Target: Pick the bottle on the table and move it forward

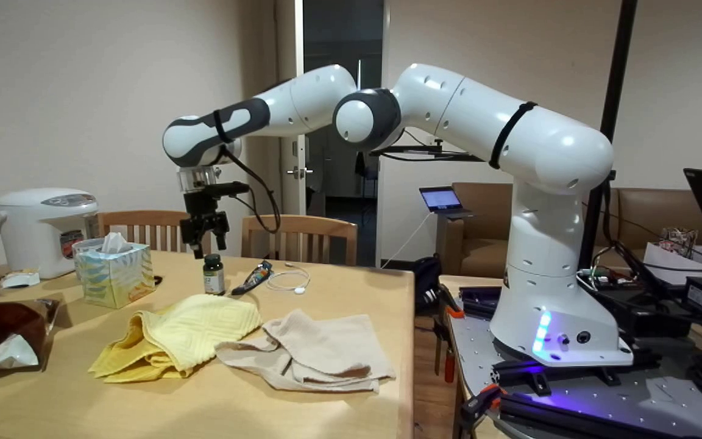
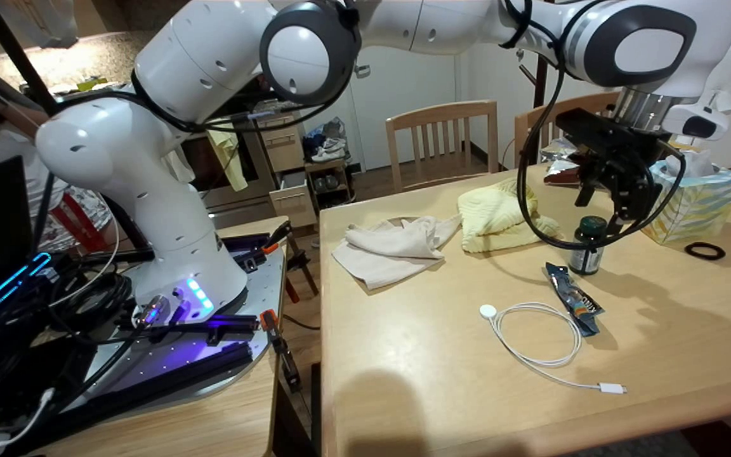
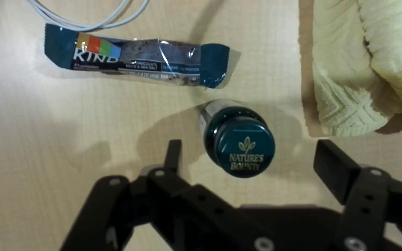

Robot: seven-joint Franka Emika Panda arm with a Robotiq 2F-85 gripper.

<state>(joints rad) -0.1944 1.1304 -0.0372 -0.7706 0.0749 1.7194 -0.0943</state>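
Note:
The bottle (image 1: 213, 279) is small and upright, with a green cap and a pale label, on the light-brown wooden table (image 1: 40, 402). It also shows in an exterior view (image 2: 586, 257), partly behind a hanging cable, and in the wrist view (image 3: 245, 146), where its cap reads Nature's Bounty. My gripper (image 1: 209, 249) is open and points down just above the bottle. In the wrist view the gripper (image 3: 249, 155) has one finger on each side of the cap, with gaps on both sides and nothing held.
A snack bar (image 3: 136, 61) lies beside the bottle, near a coiled white cable (image 2: 530, 362). A yellow cloth (image 1: 186, 332) and a beige cloth (image 1: 326, 353) lie on the table. A tissue box (image 1: 116, 277), a black ring (image 2: 705, 251) and a white cooker (image 1: 43, 231) stand or lie beyond.

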